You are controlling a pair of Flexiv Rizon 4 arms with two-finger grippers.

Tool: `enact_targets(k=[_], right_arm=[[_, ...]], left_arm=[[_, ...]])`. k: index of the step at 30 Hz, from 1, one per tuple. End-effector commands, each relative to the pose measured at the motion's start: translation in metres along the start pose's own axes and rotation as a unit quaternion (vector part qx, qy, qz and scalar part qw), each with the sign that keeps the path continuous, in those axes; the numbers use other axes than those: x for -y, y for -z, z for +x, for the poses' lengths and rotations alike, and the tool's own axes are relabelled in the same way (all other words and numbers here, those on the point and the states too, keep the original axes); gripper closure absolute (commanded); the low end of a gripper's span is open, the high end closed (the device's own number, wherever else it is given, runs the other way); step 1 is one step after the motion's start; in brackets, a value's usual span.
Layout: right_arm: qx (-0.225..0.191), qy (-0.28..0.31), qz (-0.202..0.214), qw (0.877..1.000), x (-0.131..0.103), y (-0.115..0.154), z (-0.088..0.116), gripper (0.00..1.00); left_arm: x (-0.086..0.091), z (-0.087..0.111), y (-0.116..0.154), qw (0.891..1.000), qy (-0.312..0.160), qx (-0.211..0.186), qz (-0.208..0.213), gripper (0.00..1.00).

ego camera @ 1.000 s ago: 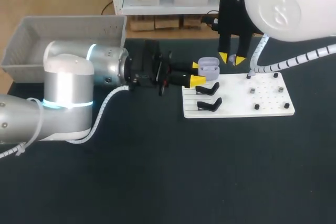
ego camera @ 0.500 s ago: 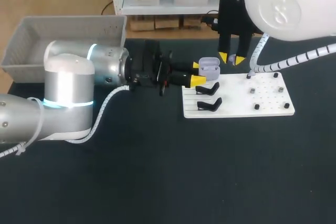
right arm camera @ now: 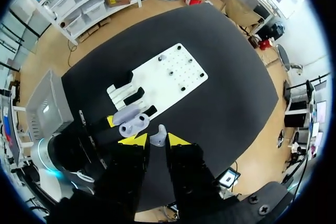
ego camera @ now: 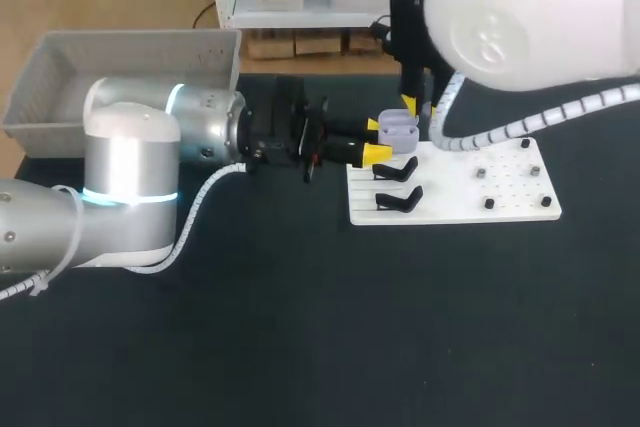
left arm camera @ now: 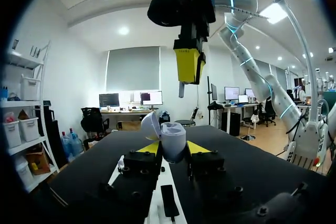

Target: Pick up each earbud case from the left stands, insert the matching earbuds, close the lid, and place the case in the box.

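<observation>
At the upper left of the head view, a grey box (ego camera: 50, 97) sits on the dark surface (ego camera: 300, 327), partly behind the left arm (ego camera: 130, 177). That arm enters from the left edge and stretches toward the middle of the frame. There the left pincer (ego camera: 376, 140) is clamped on a lavender earbud case (ego camera: 400, 130). The left wrist view shows one yellow tip pressed against each side of the case. The case is held at the upper left corner of the white board (ego camera: 500, 192), and its lid (left arm camera: 150, 125) is swung open.

Above the open case but off to its right hangs the right pincer (ego camera: 418, 109), carried by the right arm (ego camera: 520, 17), which enters from the upper right corner. Its two tips are pinched together on a small pale earbud (right arm camera: 157, 139). In the left wrist view the stem pokes out below those tips. The earbud is above the case and apart from it.

Lower in the head view, two black stands (ego camera: 397, 169) sit on the left part of the board, one below the other. Further right, small dark pegs (ego camera: 489, 204) dot the board. They are too small to tell what they carry.
</observation>
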State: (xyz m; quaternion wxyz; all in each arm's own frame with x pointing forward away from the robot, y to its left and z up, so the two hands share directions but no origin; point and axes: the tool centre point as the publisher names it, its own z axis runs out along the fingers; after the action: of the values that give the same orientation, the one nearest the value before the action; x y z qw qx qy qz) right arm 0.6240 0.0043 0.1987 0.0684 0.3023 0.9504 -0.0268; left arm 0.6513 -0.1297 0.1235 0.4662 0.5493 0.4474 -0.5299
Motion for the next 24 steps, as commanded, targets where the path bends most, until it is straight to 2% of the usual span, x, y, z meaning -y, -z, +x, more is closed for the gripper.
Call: enact_targets(k=[1,12,24], right_arm=[[-0.013,-0.007,0.01,1.0,-0.014,-0.006,-0.004,1.0],[-0.024,-0.011,0.006,1.0,-0.026,-0.008,-0.004,1.0],[-0.046,-0.016,0.008,0.999,-0.029,-0.018,-0.002,1.0]], left_arm=[[0.001,0.001,0.0,1.0,-0.001,0.001,-0.001,1.0],[0.001,0.001,0.0,1.0,-0.001,0.001,-0.001,1.0],[0.001,0.001,0.0,1.0,-0.001,0.001,-0.001,1.0]])
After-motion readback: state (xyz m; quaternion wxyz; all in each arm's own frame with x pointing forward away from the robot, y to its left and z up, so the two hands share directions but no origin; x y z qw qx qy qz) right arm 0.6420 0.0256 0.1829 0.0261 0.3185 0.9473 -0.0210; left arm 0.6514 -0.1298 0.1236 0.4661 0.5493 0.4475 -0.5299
